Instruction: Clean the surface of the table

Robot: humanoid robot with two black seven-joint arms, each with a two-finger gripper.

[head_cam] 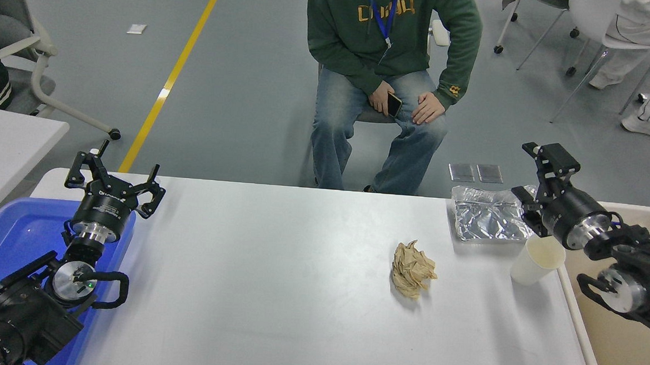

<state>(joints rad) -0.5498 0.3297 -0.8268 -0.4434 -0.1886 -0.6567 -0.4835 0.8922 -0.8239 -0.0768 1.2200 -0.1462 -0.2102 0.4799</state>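
Note:
The white table surface [275, 291] bears a crumpled brown paper ball [412, 268] right of centre, a white paper cup [538, 260] near the right edge and a crinkled foil tray [488, 220] at the back right. My right gripper [537, 174] is open and empty, raised above the foil tray's right end, just behind the cup. My left gripper [115, 178] is open and empty, parked at the back left over the blue tray.
A blue tray [5, 238] lies at the table's left edge under the left arm. A beige bin [588, 352] stands off the right edge. A person in a green hoodie [388, 35] sits at the far side, holding a phone. A smaller white table [4, 138] stands at left.

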